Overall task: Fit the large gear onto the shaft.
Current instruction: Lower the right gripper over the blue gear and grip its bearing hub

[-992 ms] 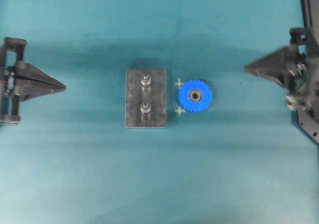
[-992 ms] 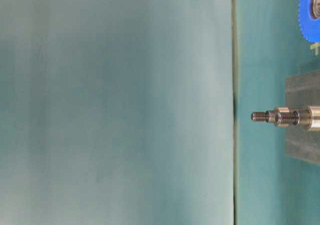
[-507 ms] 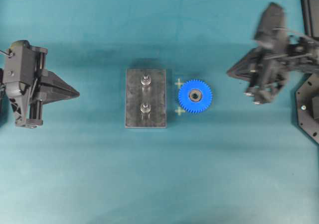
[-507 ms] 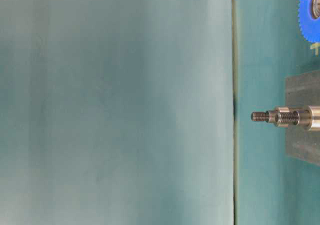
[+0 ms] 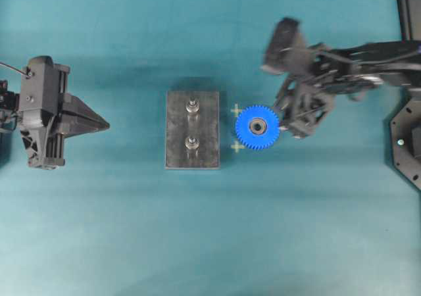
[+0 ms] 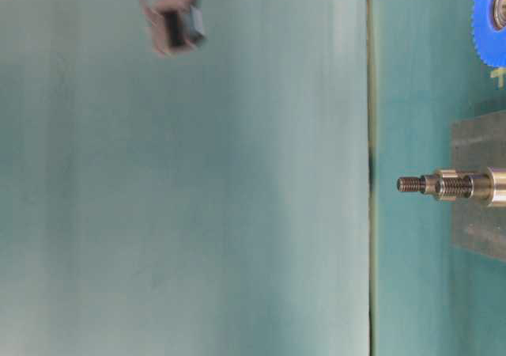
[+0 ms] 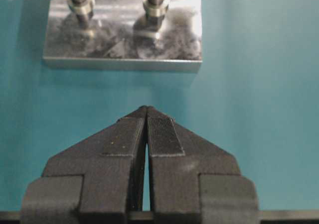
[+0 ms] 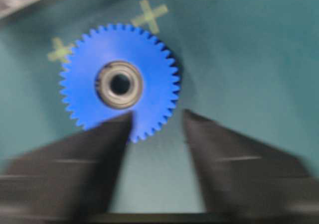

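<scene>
One blue large gear [image 5: 257, 127] flat, ungripped.

Even bright light; right wrist view motion-blurred; glare on plate [image 7: 124, 40].

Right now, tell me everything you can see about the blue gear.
The large gear is a bright blue toothed wheel that looks like plastic, with a silvery-black bearing hub at its centre. It lies flat on the teal table, just right of the grey plate, apart from it and on neither peg, with two yellowish cross marks beside it. The right gripper hangs open over its edge; whether a finger touches it is unclear.
</scene>
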{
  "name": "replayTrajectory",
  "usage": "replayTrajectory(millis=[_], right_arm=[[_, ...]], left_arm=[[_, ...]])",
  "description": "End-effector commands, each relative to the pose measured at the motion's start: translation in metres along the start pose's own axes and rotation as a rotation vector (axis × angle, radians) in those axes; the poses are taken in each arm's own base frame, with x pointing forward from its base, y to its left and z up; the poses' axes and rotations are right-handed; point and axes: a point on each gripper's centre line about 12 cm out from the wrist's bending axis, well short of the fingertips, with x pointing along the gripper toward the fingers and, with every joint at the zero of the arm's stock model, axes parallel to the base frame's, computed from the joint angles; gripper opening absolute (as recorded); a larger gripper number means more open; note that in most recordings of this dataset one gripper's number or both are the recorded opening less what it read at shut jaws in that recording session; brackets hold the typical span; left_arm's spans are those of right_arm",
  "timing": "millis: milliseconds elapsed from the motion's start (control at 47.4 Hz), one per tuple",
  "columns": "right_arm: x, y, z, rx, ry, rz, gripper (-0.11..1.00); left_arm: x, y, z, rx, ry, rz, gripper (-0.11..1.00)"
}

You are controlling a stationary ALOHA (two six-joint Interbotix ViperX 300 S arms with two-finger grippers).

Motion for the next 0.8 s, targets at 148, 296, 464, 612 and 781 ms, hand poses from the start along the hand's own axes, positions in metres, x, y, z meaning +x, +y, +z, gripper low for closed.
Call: replayTrajectory(millis=[148,296,464,612,781], right_arm=[[0.016,0.003,0.01,-0.017,0.035,-0.006,0.91],[0.028,0.002,0.01,-0.017,0.069,-0.014,0.88],[0.036,0.003,0.015,-0.02,0.078,-0.016,0.88],[0.041,0.003,0.016,-0.019,0.089,-0.018,0.88],[0.05,0.002,0.013,-0.016,0.116,-0.023,0.88]], left_arm=[[-0.003,-0.002,0.016,0.009,-0.026,-0.005,0.0],[-0.002,-0.002,0.015,0.01,-0.02,-0.007,0.0],[-0.002,-0.003,0.015,0.012,-0.019,-0.01,0.0],[-0.002,-0.004,0.013,0.013,-0.014,-0.012,0.0],[-0.002,-0.004,0.011,0.013,-0.009,-0.012,0.0]])
